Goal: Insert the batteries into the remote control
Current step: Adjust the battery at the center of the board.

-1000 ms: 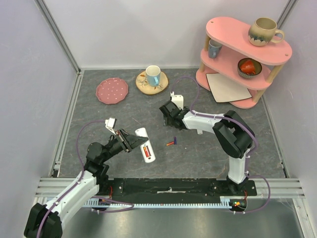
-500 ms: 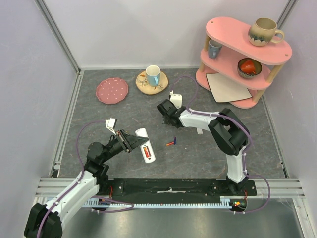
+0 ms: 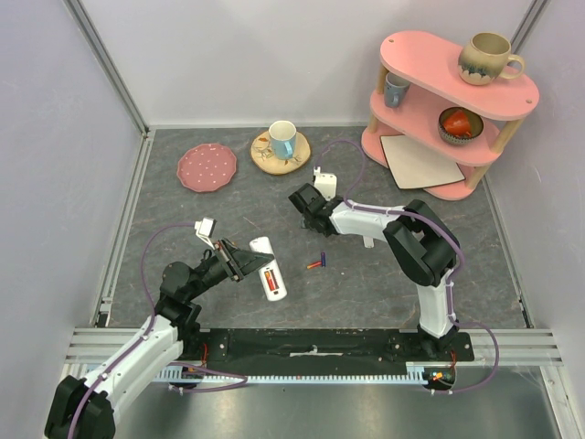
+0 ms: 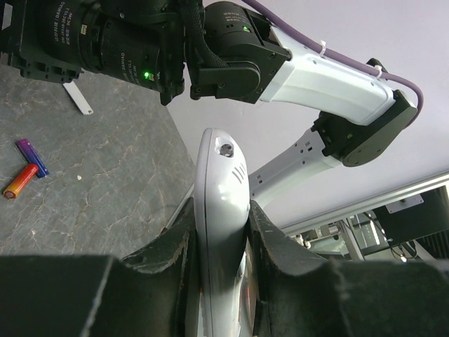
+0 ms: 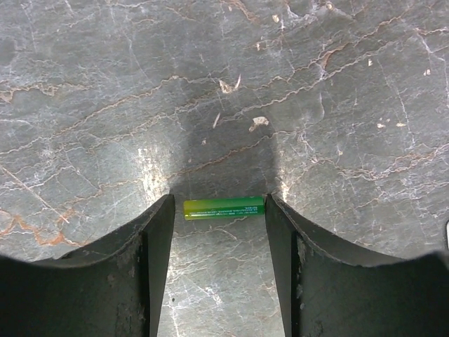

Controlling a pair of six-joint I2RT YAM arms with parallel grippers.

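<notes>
One red battery (image 3: 270, 277) sits in the slim white plastic remote control (image 3: 261, 245), clamped near-left by our left gripper (image 3: 245, 263); right gripper (image 5: 219, 205) open, empty, straddling small green cylindrical battery (image 5: 224, 208) far-right of it; next we close, lift.

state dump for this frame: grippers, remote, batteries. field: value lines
left gripper: shut on the remote control, clamped across its front and back faces
right gripper: open, one finger at each end of the green battery, small gap showing at one end
green battery: flat on the table
remote recess: faces up in the top view, red battery in it
loose: orange battery and purple battery, close together on the table, ungripped
free slot in recess: cannot tell
</notes>
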